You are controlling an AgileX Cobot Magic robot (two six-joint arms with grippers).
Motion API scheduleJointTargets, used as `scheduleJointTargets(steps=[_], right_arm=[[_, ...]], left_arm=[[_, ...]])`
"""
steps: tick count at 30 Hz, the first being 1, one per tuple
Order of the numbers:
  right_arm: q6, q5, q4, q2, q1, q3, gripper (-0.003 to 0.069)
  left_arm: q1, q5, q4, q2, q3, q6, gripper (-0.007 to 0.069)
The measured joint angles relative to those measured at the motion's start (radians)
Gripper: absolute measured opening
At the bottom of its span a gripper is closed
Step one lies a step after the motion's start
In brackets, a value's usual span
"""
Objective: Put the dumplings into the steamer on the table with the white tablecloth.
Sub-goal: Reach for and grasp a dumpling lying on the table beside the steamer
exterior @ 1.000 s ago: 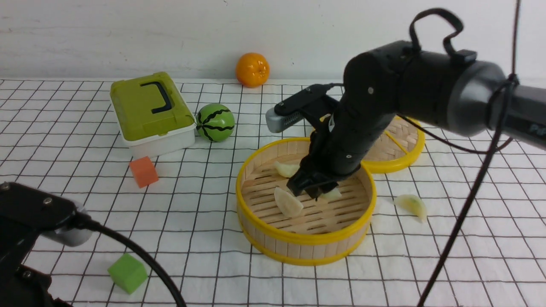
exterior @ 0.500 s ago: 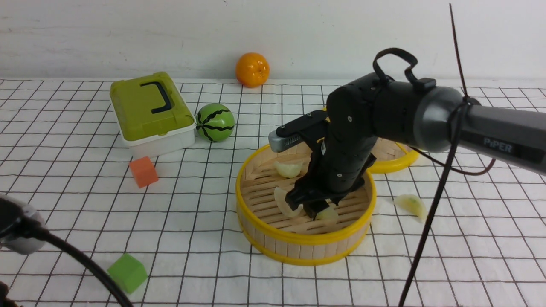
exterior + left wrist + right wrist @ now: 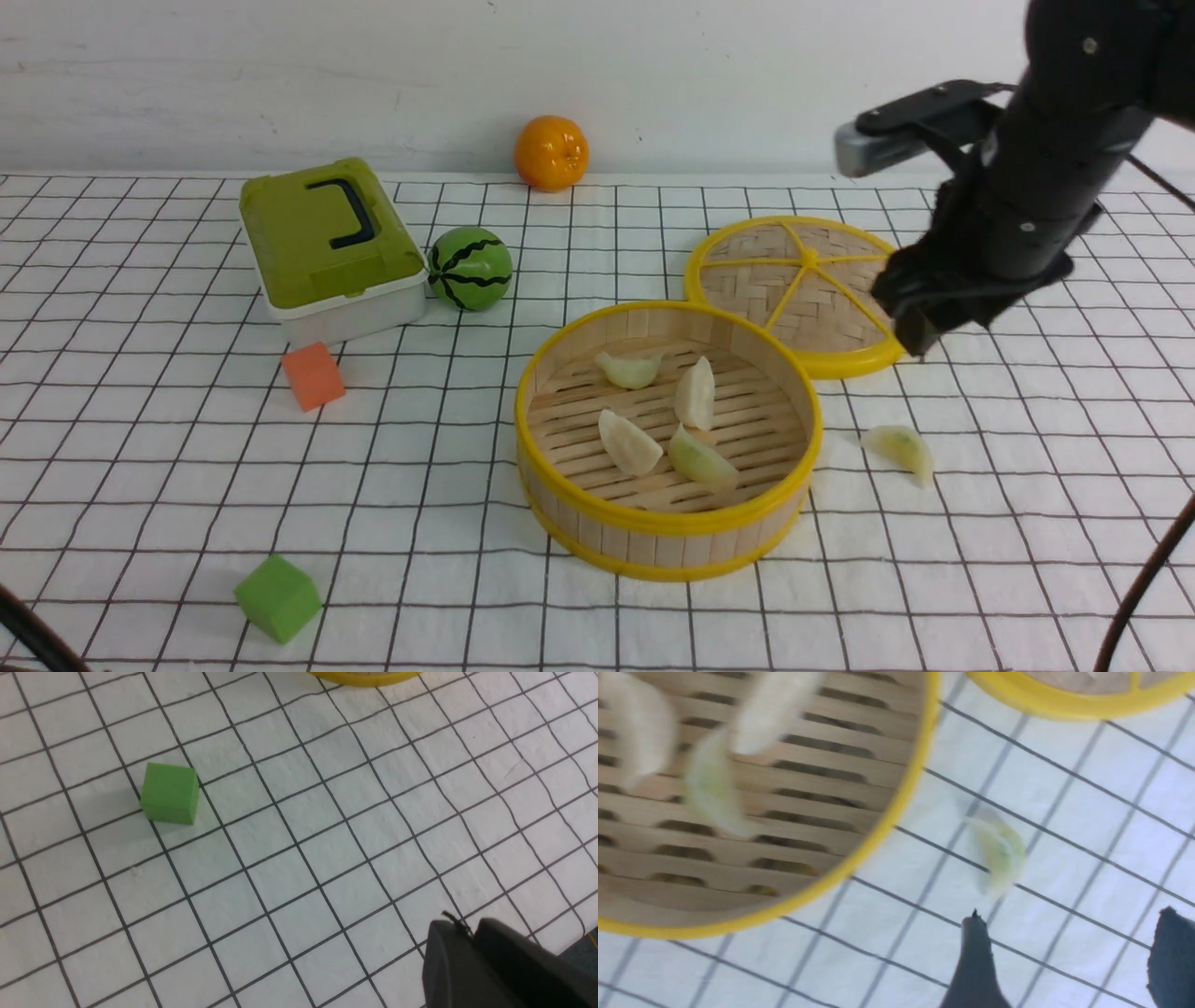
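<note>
The steamer (image 3: 653, 546) stands mid-table on the white tablecloth (image 3: 187, 439), with several dumplings on its slats, among them a cream one (image 3: 628, 441) and a greenish one (image 3: 702, 459). One more dumpling (image 3: 901, 448) lies on the cloth just right of the steamer; the right wrist view shows this dumpling (image 3: 999, 849) beside the steamer's rim (image 3: 896, 807). My right gripper (image 3: 920, 327) hangs open and empty above the cloth, up and behind that dumpling; its fingers (image 3: 976, 961) stand wide apart. My left gripper (image 3: 469, 926) is shut and empty near the table's front edge.
The steamer's flat woven lid (image 3: 798, 294) lies behind the steamer, to the left of my right gripper. A green lidded box (image 3: 327, 247), toy watermelon (image 3: 471, 268), orange (image 3: 552, 152) and orange cube (image 3: 314, 375) sit at back left. A green cube (image 3: 278, 597) (image 3: 169, 793) lies front left.
My right gripper opened, left a dumpling in the steamer, then rose and swung right past the lid. The left arm drew back out of the front view.
</note>
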Motion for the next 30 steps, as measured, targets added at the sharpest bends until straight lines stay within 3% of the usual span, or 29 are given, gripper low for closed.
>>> scheduleJointTargets(steps=[3, 9, 18, 22, 25, 27, 30], right_arm=[[-0.082, -0.036, 0.048, 0.056, -0.059, 0.02, 0.0466], [-0.234, -0.113, 0.109, 0.178, -0.069, 0.026, 0.0465], [-0.272, -0.208, 0.126, 0.306, -0.069, 0.027, 0.0459], [-0.277, -0.22, 0.126, 0.312, -0.069, 0.027, 0.0405], [-0.279, -0.223, 0.125, 0.313, -0.069, 0.027, 0.0225], [-0.278, -0.209, 0.125, 0.313, -0.069, 0.021, 0.0177], [-0.278, -0.15, 0.123, 0.315, -0.068, -0.001, 0.0187]], left_arm=[[0.0, -0.011, 0.0, 0.0, 0.0, 0.0, 0.0071], [0.0, -0.021, -0.003, 0.0, 0.0, 0.0, 0.0074], [0.0, -0.02, -0.044, 0.0, 0.0, 0.0, 0.0077], [0.0, -0.02, -0.045, 0.0, 0.0, 0.0, 0.0078], [0.0, -0.02, -0.045, 0.0, 0.0, 0.0, 0.008], [0.0, -0.02, -0.045, 0.0, 0.0, 0.0, 0.0081], [0.0, -0.02, -0.045, 0.0, 0.0, 0.0, 0.0083]])
